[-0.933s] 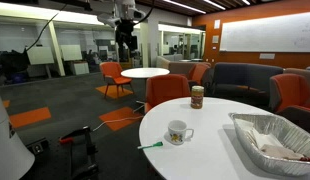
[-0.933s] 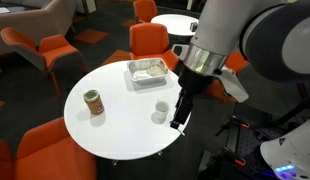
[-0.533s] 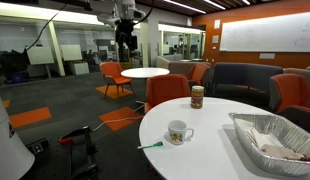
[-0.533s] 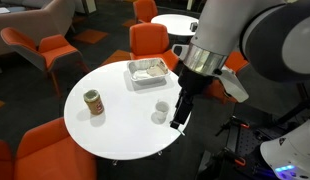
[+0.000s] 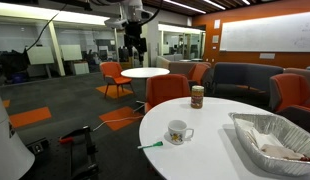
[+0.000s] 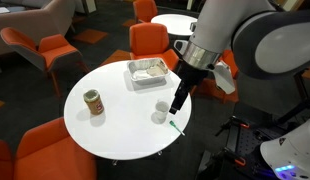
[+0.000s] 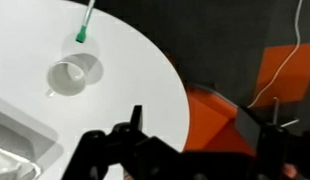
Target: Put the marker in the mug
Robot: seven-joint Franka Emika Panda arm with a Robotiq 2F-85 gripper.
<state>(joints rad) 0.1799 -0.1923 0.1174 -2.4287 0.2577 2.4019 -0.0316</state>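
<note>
Zero steps done so far, by the look of it. Can see the marker (image 6: 175,127) lying flat on the round white table (image 6: 120,125), very close to the edge, with one end pointing toward the mug in the wrist view. Can see the mug (image 6: 161,112) standing upright just beside it, not touching it, with its handle out to one side. Looks empty from above in the wrist view, only white inside. So no marker in the mug yet.

Can find the gripper (image 6: 174,108) up in the air by the table edge, well above the marker and the mug, touching neither. Holds nothing. Shows its jaws spread wide in the wrist view, with only dark floor, an orange chair (image 7: 217,112) and the table's edge between them.

Further along the table, can spot a brown jar (image 6: 93,103) well apart from the mug, and a tray (image 6: 130,72) on the far side. No need to touch those.

Left to do, most likely: come down over the marker, close on its thin body, lift it, carry it across to the mug, tip it end-down and let go inside. Needs care with the grab, since so thin a stick so near the edge could roll or get pushed off. Needs care at the mug too, so as not to knock it over.
</note>
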